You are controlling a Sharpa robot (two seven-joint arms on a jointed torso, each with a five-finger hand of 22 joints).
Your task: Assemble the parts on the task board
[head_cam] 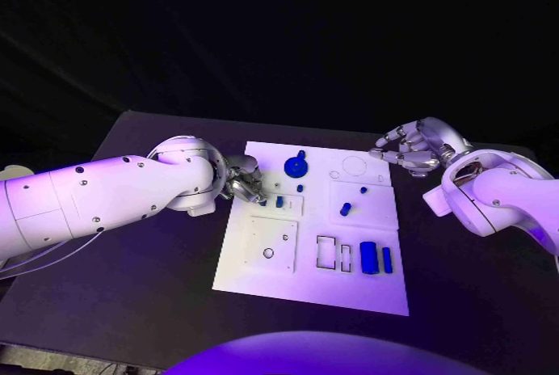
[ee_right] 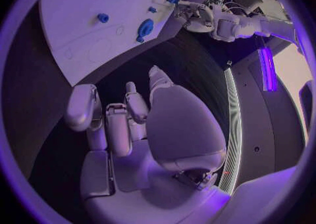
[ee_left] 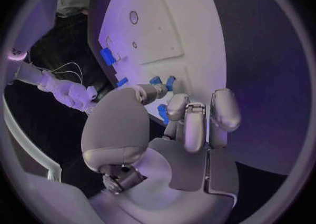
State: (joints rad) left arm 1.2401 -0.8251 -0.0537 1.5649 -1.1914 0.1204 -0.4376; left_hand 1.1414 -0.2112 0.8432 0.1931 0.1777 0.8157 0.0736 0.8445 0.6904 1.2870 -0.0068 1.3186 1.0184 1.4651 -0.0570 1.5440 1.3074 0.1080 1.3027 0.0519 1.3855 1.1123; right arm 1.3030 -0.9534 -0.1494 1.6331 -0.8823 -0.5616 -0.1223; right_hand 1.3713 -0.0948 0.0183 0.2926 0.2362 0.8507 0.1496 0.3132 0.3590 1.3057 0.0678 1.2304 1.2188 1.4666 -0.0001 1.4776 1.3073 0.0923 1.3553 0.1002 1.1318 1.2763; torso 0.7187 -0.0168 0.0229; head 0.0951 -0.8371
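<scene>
The white task board lies mid-table. On it are a round blue part, a blue peg and two blue bars lying flat near the front. My left hand hovers at the board's left edge with its fingers curled in, tips right beside a small blue part. In the left wrist view that part sits between thumb and fingers; I cannot tell whether it is held. My right hand hangs over the board's far right corner, fingers curled with nothing in them, as the right wrist view confirms.
Other small blue parts lie near the board's far middle. Outlined recesses mark the board's near half. Bare black table surrounds the board on all sides.
</scene>
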